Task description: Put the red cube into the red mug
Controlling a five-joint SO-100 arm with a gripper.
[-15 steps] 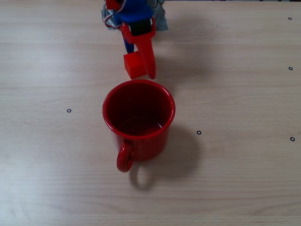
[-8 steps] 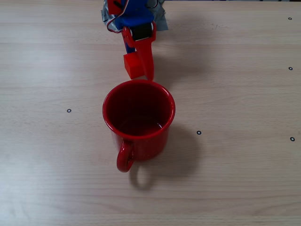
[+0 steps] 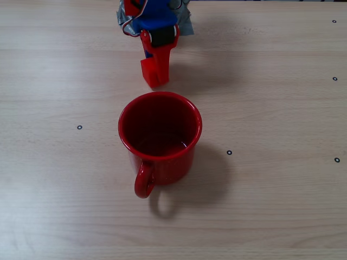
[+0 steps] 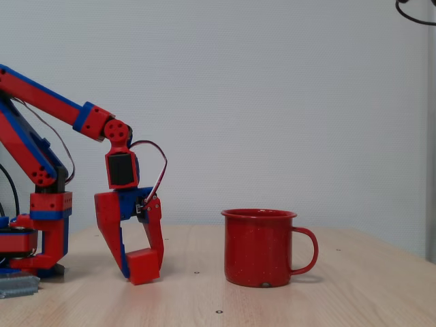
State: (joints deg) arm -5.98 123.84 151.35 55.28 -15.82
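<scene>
The claw (image 4: 141, 262) is clamped on the red cube (image 4: 144, 266), its two red fingers closed only as far as the cube's width, one on each side. From the side the cube sits low, at or just over the bench (image 3: 271, 206); I cannot tell whether it touches. In the overhead view the red cube (image 3: 150, 73) is near the bench's far edge, just beyond the rim of the red mug (image 3: 160, 137). The red mug (image 4: 262, 246) stands upright, apart from the claw.

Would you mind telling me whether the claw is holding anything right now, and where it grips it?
The claw holds the red cube, pinched on two opposite side faces at the fingertips.
</scene>
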